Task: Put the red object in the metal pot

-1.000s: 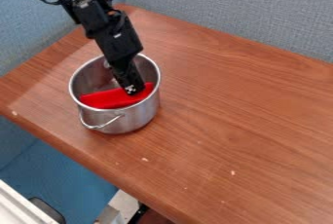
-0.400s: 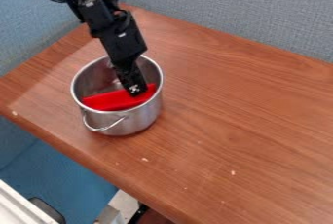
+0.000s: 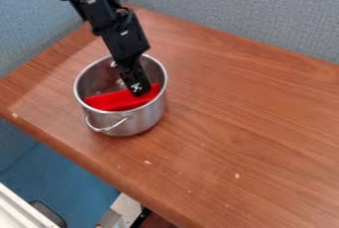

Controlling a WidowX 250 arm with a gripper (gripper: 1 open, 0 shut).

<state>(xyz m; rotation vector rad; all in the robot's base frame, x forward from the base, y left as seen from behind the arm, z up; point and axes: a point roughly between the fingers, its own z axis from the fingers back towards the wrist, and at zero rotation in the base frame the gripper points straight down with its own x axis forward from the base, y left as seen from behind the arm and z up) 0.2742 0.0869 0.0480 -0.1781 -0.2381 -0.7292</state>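
Observation:
The metal pot (image 3: 142, 119) stands on the left part of the wooden table, its small loop handle toward the front. Inside it lies the red object (image 3: 106, 101), filling much of the pot's bottom. My gripper (image 3: 135, 88) reaches down into the pot from the upper left, its black fingers shut on the red object at its right end. The fingertips are partly hidden by the pot's inside and the red object.
The wooden table (image 3: 239, 123) stretches to the right and front of the pot. Its left edge and front edge run close to the pot. A blue-grey wall (image 3: 252, 4) stands behind the table.
Between the earliest frame and now the arm and the pot have shifted very slightly; otherwise nothing visibly changed.

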